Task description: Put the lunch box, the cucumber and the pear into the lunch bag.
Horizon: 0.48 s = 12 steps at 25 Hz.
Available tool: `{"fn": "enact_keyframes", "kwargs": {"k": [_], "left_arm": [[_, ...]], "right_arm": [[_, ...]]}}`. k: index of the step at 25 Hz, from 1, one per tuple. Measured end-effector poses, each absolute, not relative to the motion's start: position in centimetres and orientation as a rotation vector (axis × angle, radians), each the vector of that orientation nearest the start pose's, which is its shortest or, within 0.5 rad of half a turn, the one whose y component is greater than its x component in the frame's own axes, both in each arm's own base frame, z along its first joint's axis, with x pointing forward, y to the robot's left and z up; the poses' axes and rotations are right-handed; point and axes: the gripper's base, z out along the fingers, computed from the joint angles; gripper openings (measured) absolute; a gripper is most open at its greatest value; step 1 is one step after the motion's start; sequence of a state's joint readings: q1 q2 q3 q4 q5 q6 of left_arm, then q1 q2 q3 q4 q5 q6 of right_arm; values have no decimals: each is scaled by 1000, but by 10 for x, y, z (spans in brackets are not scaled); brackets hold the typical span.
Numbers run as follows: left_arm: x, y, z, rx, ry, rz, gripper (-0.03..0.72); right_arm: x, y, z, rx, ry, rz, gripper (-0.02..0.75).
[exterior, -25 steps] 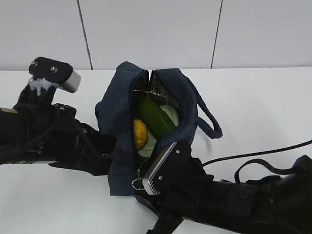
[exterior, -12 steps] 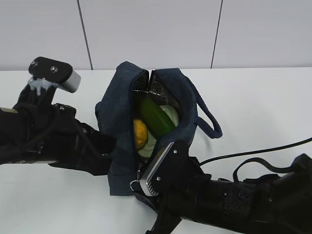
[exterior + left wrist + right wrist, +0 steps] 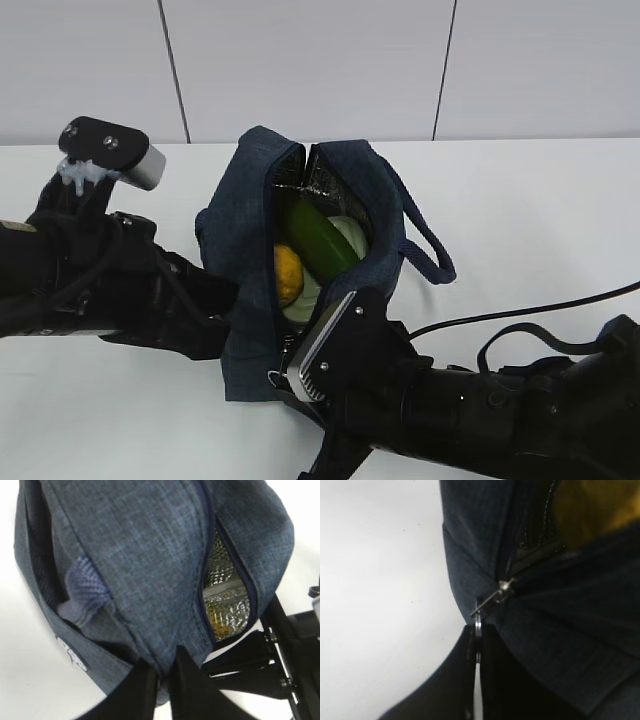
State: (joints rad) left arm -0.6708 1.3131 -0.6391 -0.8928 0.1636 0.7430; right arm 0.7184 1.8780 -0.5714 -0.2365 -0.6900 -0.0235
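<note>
Cucumber (image 3: pixel 318 240) in lunch bag (image 3: pixel 240 230) — long axis diagonal, far-left to near-right.

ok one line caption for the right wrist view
Right pincer shut on the silver ring pull of the navy lunch bag.

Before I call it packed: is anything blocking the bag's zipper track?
Possibly: the long dark green cucumber rises toward the open mouth of the navy fabric lunch bag and might foul the zipper.

Close view of the navy lunch bag (image 3: pixel 145 570), zipper partly open on silvery lining (image 3: pixel 225 600); the left gripper (image 3: pixel 162 680) pinches its fabric edge at the bottom.
</note>
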Motion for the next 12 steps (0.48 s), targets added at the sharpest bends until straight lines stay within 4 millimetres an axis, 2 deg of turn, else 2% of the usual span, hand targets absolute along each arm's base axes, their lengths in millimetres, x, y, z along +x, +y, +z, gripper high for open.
{"fn": "enact_keyframes", "kwargs": {"k": [12], "left_arm": [[194,-168,228,669,2218,-566,4]], "right_arm": [[217,214,110,-1059,1864,525,0]]}}
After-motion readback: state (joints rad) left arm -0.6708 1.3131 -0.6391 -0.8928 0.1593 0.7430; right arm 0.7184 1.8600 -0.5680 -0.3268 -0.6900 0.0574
